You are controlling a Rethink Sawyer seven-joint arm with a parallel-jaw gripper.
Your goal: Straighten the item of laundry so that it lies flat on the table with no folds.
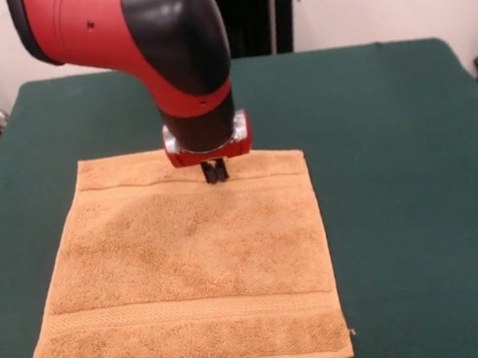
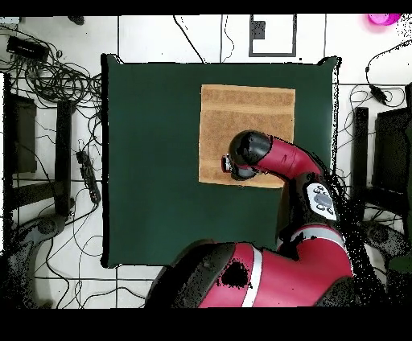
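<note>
The golden-orange towel point(image 1: 188, 265) lies spread flat on the dark green table point(image 1: 392, 171), roughly square, with a woven band near the far hem and one near the front hem. It also shows in the overhead view point(image 2: 245, 121), toward the table's point(image 2: 153, 161) right side. My gripper point(image 1: 214, 172) hangs from the red and black arm over the towel's far band, its fingers close together with nothing between them, tips at or just above the cloth. In the overhead view the arm's head covers the gripper point(image 2: 231, 166) near the towel's lower edge.
Cables point(image 2: 56, 72) and stands lie on the floor around the table. A pink object point(image 2: 385, 18) sits at the top right of the overhead view. Green table surface spreads wide to the left of the towel in the overhead view.
</note>
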